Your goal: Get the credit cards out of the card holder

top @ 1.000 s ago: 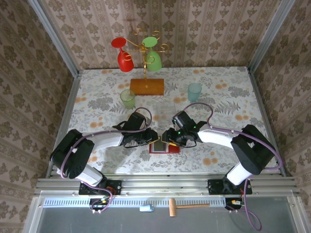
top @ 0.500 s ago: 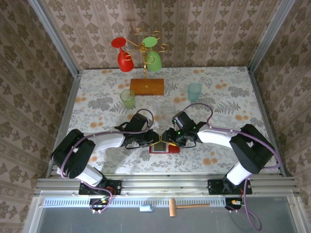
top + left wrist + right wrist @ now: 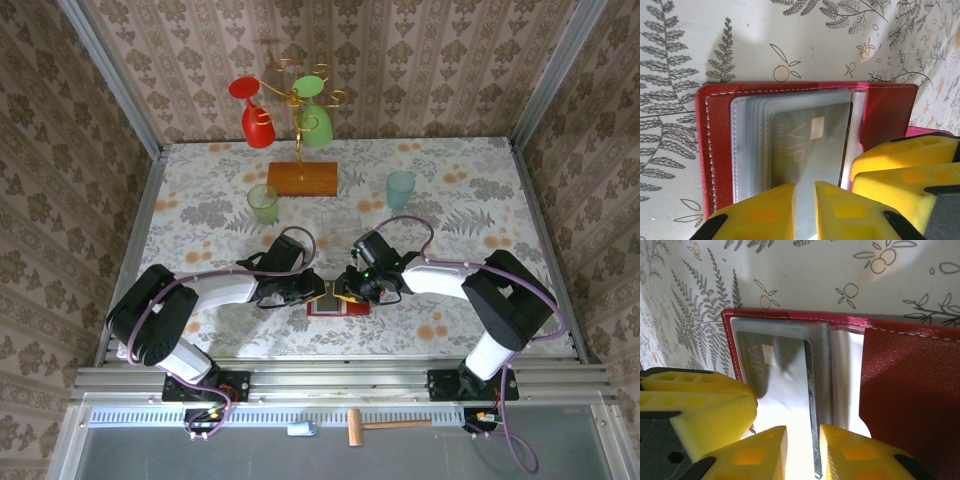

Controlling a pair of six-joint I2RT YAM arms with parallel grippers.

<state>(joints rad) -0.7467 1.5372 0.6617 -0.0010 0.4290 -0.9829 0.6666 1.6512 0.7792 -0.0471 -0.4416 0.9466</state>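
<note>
Top view: red card holder (image 3: 338, 308) lies open on desk (image 3: 460, 210), lower centre of frame, w/ L pincer (image 3: 318, 292) and R pincer (image 3: 346, 292) flanking it left and right. L wrist view: dark VIP card (image 3: 810, 145) sits in a clear sleeve (image 3: 747, 145), mid-frame. L pincer is nearly closed, over card holder's sleeves at bottom, prob. to pin it down. R wrist view: R pincer is a bit open, straddling the card/sleeve edge at bottom centre, not clamped yet. Looks set to pull the card out.
</note>
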